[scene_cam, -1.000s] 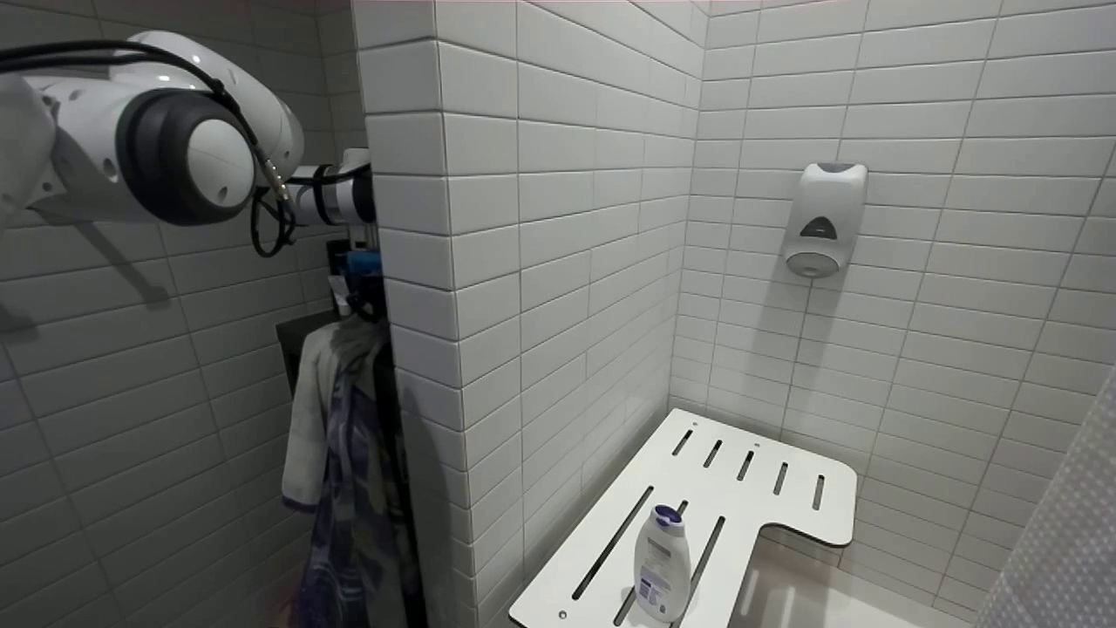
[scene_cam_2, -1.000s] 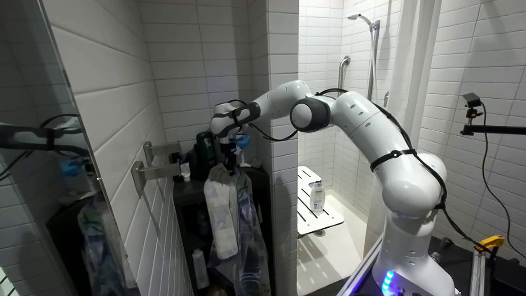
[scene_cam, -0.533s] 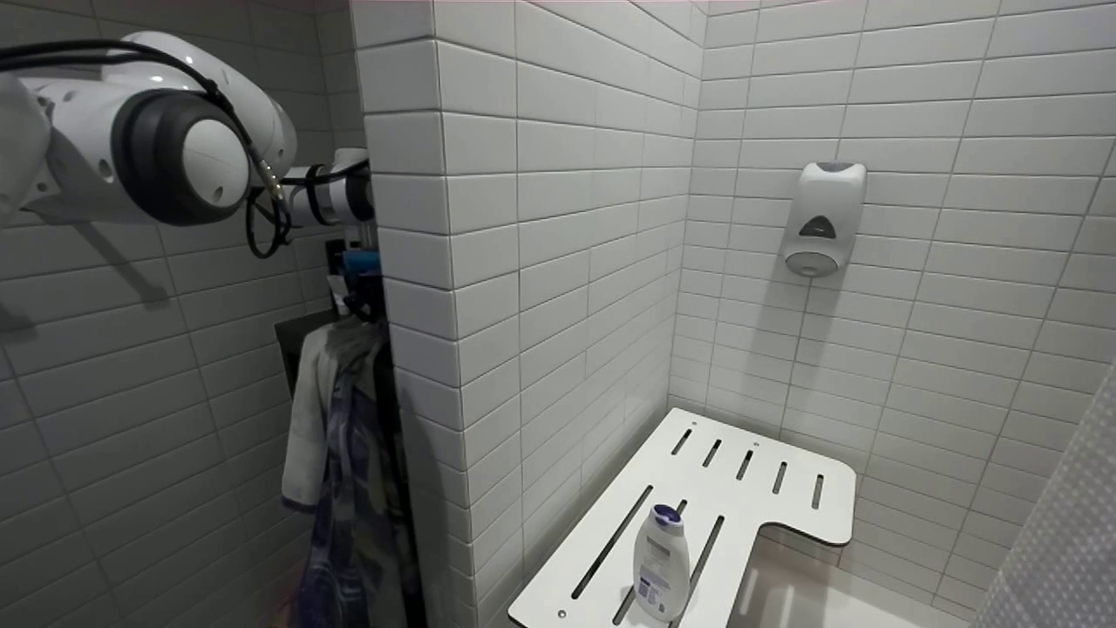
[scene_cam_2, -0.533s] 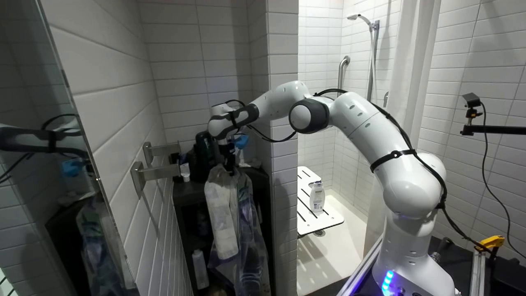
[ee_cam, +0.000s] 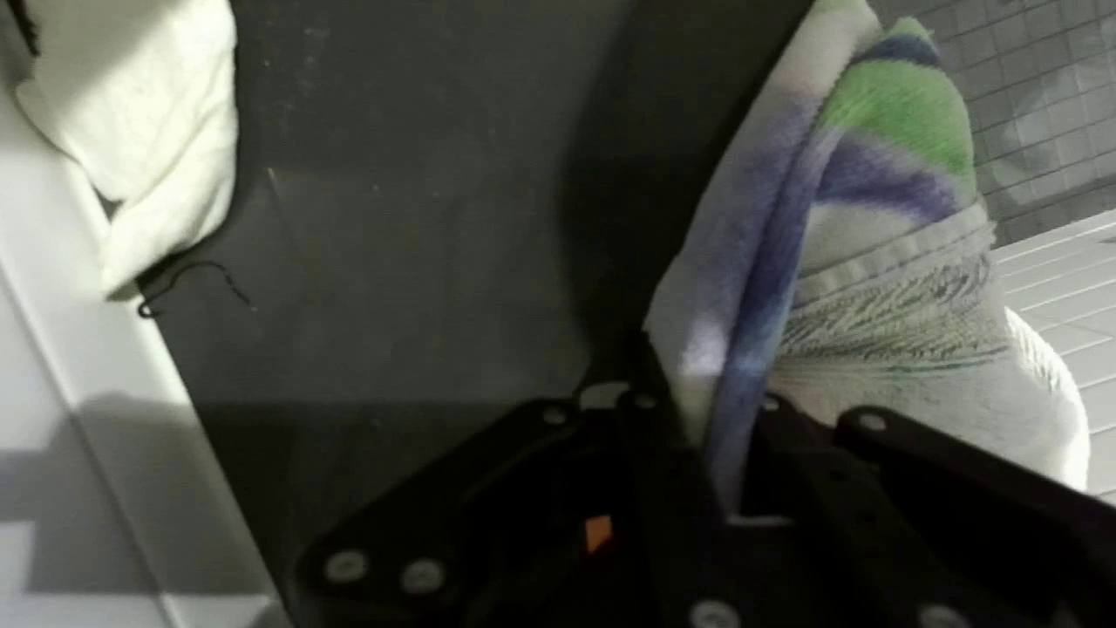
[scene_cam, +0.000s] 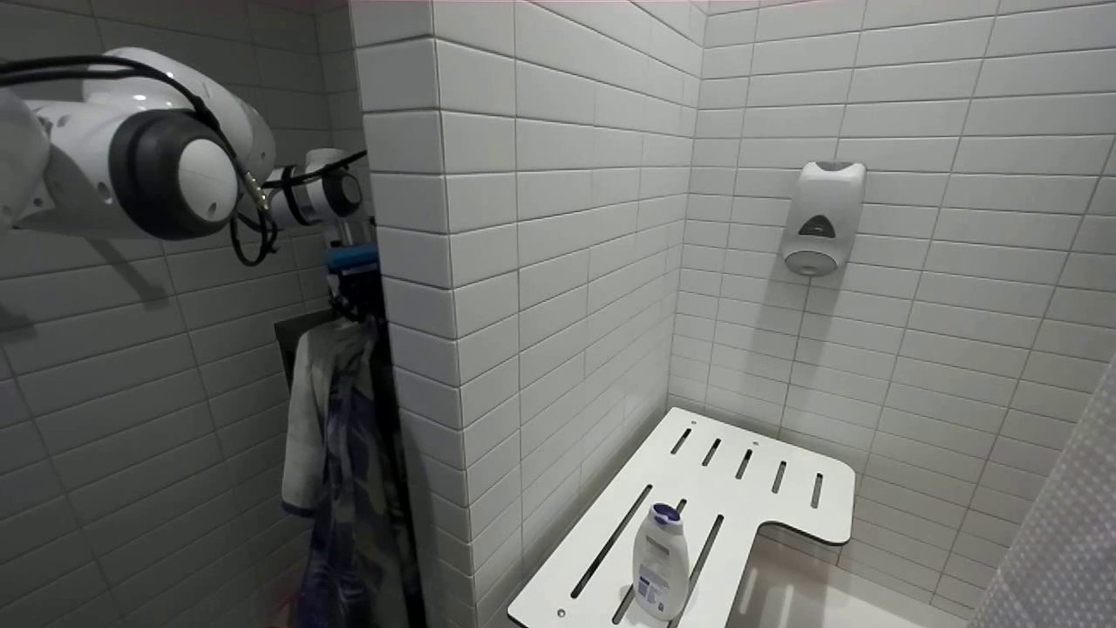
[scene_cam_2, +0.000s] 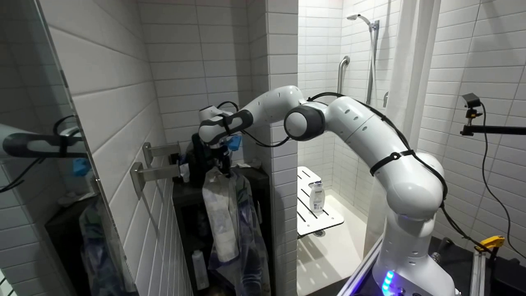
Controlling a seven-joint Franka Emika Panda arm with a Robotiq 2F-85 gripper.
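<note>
The arm is being held out above the shelf, before which the towel is being suspended, its top being clamped by the gripper (a pale cloth is being borne along the shelf's opposite edge).

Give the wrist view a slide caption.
The tool grips a patterned towel beside a dark surface, pale cloth at frame left.

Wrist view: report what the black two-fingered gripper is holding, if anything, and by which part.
A soft white, purple and green patterned towel, pinched in the gripper by a narrow fold at its upper end.
</note>
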